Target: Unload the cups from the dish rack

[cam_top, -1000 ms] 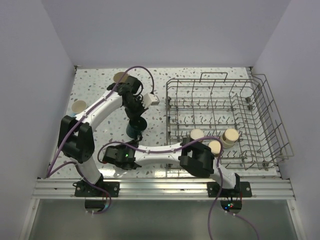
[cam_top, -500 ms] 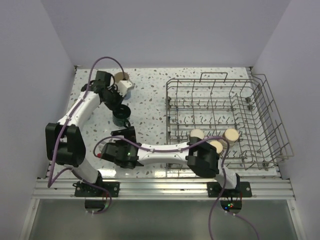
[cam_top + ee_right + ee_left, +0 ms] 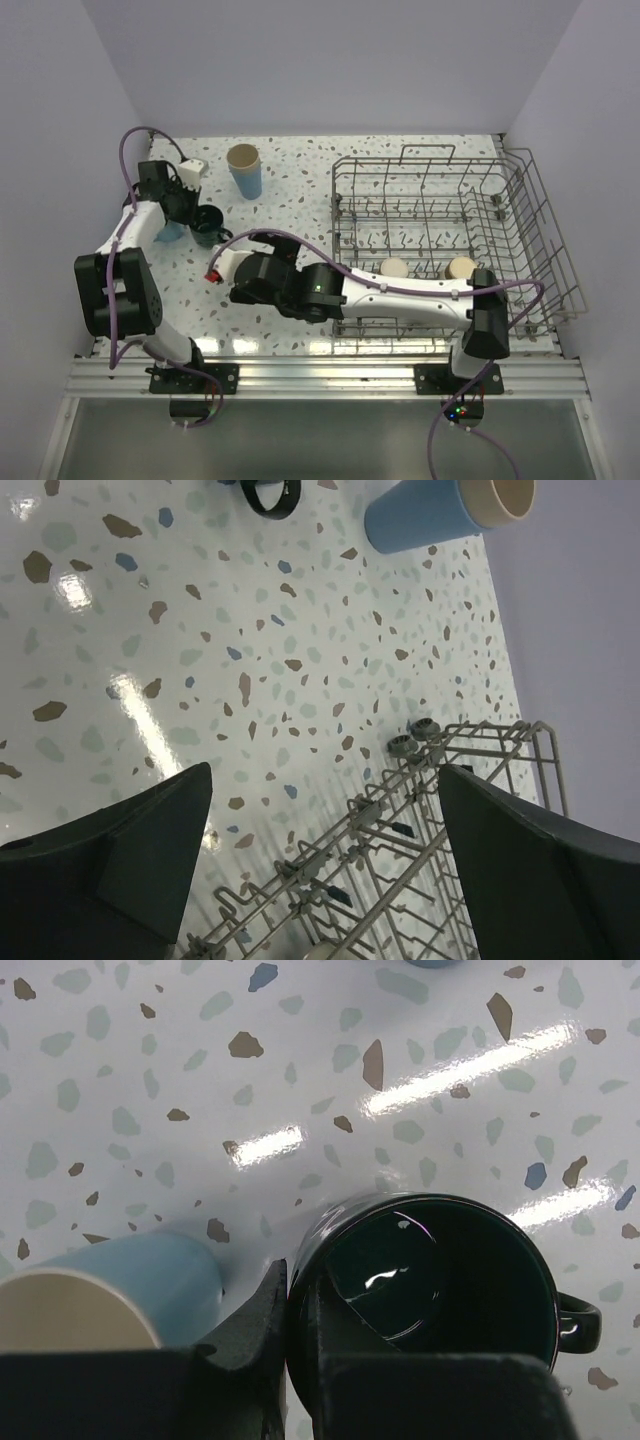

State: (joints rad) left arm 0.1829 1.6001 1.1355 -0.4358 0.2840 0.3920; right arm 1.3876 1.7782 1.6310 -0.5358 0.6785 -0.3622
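Observation:
The dark teal mug (image 3: 208, 228) is at the far left of the table. My left gripper (image 3: 290, 1310) is shut on its near rim, one finger inside and one outside. I cannot tell whether the mug (image 3: 440, 1280) rests on the table. A light blue cup (image 3: 120, 1285) stands right beside it. A light blue tumbler (image 3: 245, 172) stands upright further back. The dish rack (image 3: 525, 205) fills the right side, with two beige cups (image 3: 395, 268) (image 3: 460, 267) near its front. My right gripper (image 3: 325, 768) is open and empty above the table, left of the rack.
The right arm (image 3: 400, 286) stretches across the rack's front rail, and its purple cable (image 3: 270, 233) loops over the table's middle. Walls close in the table at the back and on both sides. The tumbler (image 3: 440, 515) stands near the back wall.
My left arm has carried the teal mug from the table's middle to the far left, next to the light blue cup. The right arm has risen and stretched along the rack's front.

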